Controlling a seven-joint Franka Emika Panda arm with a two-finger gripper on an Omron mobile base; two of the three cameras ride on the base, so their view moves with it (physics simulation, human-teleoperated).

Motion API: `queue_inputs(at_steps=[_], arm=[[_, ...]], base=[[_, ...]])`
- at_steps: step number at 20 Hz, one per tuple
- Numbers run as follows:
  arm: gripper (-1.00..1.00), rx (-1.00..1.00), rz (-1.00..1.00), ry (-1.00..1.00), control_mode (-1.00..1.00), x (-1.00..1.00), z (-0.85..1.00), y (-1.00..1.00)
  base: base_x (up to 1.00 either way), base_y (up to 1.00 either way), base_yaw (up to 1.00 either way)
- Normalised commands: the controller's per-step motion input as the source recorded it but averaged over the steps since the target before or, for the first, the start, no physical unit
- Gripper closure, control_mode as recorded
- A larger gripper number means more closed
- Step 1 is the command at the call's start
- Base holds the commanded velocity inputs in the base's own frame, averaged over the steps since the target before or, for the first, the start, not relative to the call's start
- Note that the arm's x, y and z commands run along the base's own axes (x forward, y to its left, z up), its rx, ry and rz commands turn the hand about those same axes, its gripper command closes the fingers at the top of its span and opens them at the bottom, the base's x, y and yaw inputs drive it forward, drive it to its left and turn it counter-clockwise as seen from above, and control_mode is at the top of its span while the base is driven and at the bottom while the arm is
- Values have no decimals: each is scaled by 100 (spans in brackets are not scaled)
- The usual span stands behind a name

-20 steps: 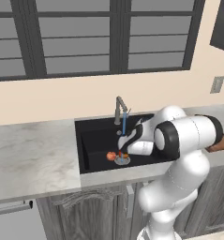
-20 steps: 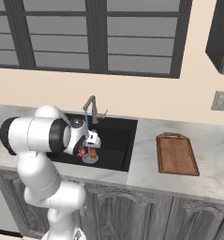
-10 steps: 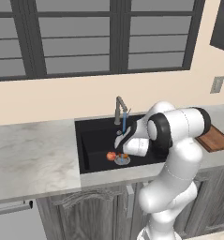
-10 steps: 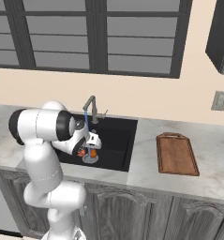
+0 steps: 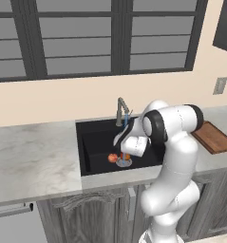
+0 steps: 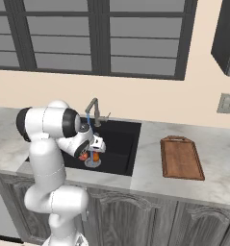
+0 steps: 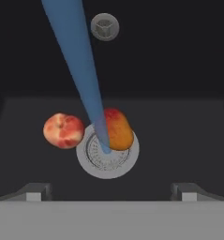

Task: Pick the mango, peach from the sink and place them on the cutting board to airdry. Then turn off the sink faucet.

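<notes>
My fingers stand wide apart over the sink floor, bare black ahead on both sides. Dead ahead the water stream slants down onto the drain, with the mango lying on the drain's far rim and the peach just left.

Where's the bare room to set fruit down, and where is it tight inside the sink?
The cutting board is bare across its whole face, with bare marble counter between it and the sink. Crowded: the drain, where mango, peach and water stream cluster. The open gripper hangs above them.
</notes>
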Motion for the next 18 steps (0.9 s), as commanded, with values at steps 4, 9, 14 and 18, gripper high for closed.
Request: queue_inputs(at_steps=[4, 9, 14, 18], arm=[[-100, 0, 0, 2, -100, 23, -18, 0], [-100, 0, 0, 1, -100, 20, -32, 0], [-100, 0, 0, 1, -100, 22, -28, 0], [-100, 0, 0, 2, -100, 18, -24, 2]], base=[[0, 0, 0], [0, 0, 0], [0, 0, 0], [0, 0, 0]])
